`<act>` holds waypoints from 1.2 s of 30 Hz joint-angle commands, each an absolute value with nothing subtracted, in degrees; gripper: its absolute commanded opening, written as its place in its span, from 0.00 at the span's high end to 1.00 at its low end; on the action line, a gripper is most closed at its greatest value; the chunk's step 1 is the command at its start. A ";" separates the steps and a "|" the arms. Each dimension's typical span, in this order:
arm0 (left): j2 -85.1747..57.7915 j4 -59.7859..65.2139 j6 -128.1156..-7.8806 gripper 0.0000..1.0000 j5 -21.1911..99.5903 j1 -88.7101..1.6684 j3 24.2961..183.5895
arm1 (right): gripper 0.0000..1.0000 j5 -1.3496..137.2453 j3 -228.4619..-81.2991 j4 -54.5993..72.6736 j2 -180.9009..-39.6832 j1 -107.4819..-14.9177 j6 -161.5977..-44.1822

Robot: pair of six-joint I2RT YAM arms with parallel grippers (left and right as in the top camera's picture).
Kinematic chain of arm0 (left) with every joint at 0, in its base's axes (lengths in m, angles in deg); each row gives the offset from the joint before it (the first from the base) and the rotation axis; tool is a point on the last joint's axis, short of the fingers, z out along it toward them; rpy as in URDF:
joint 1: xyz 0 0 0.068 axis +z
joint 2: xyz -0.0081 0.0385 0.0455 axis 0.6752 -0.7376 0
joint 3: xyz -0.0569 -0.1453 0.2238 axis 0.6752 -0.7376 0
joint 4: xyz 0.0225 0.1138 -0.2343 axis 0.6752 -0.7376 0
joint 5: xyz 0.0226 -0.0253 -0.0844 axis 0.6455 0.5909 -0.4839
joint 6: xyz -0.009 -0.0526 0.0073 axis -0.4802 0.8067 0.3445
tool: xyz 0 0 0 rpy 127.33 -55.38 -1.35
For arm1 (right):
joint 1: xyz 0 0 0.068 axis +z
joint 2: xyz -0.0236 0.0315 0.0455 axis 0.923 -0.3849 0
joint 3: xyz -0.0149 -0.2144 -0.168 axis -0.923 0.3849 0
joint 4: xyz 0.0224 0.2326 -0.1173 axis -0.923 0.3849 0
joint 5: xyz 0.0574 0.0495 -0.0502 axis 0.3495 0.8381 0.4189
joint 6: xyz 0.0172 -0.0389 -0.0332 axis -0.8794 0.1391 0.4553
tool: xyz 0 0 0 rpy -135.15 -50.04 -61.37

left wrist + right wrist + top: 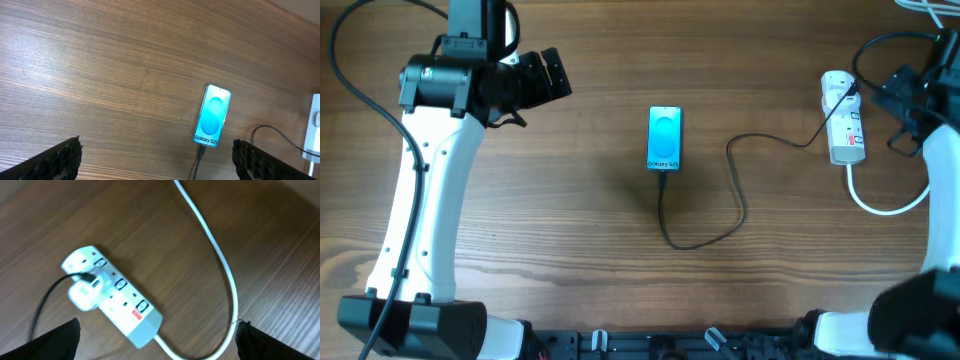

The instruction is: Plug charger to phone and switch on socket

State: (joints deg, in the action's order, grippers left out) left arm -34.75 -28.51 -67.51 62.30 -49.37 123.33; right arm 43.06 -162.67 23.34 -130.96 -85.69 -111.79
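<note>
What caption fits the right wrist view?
Right gripper open above the white socket, charger plugged in, white cord curving away.

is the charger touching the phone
Touching. The left wrist view shows the charger tip meeting the phone at its labelled end with no gap; the overhead view agrees.

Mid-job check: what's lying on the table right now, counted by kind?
Phone: 1
Power strip: 1
Cables: 2, the black charger and the white cord
Total: 4
</note>
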 commanded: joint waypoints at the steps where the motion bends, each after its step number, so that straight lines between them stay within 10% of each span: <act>1: -35.10 -28.49 -67.94 0.00 63.05 -49.06 122.96 | 0.00 48.59 -161.99 21.97 -137.38 -89.17 -111.48; 36: -35.10 -28.49 -67.94 0.00 63.05 -49.06 122.96 | 0.00 61.75 -161.97 8.63 -159.22 -92.73 -114.45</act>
State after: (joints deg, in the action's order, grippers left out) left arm -34.77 -28.51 -67.51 62.50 -49.37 123.33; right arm 60.99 -162.08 8.09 -157.82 -92.82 -114.45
